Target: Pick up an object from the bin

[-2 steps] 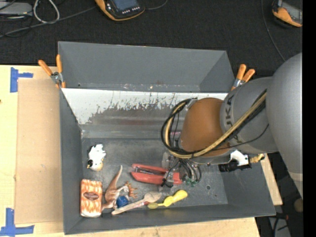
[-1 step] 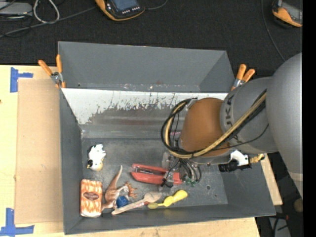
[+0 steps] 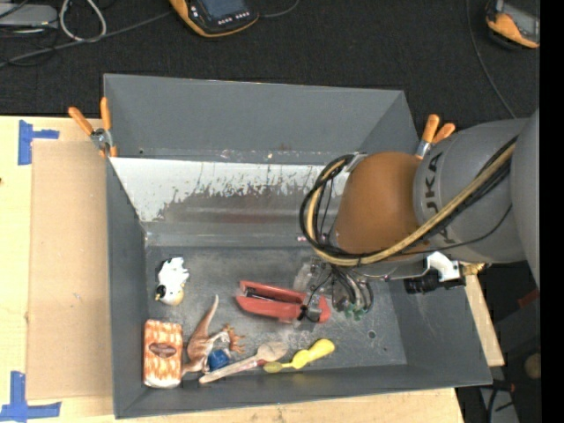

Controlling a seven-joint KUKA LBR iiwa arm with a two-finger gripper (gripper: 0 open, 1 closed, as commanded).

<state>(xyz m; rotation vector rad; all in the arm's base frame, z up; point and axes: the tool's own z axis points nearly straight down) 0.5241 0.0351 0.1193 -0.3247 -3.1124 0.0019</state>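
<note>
The gripper [image 3: 331, 304] hangs low over the floor of the grey bin [image 3: 256, 126], at the floor's right side, under the arm's brown wrist cover [image 3: 379, 203] and its looped cables. Whether it is spread or closed cannot be told, as the wrist hardware hides the tips.

One red stapler-like tool [image 3: 271, 300] lies flat just to the gripper's left in the view. Its right end reaches up to the gripper, and whether the two touch cannot be made out. It is the nearest thing.

One yellow, elongated plastic piece [image 3: 306, 355] lies near the gripper, below it and slightly left in the view. It is apart from the red tool.

The rest lie farther left of the gripper:
- one pale spoon-like stick [image 3: 240, 365], its end beside the yellow piece
- one small blue piece [image 3: 218, 357], against that stick
- one tan dinosaur figure [image 3: 206, 331], touching the blue piece
- one orange-and-white patterned block [image 3: 162, 352], just beside the dinosaur and farthest left
- one small white-and-black animal figure [image 3: 172, 280], alone, well apart from the gripper

That makes seven loose things in all, one of each kind.
</note>
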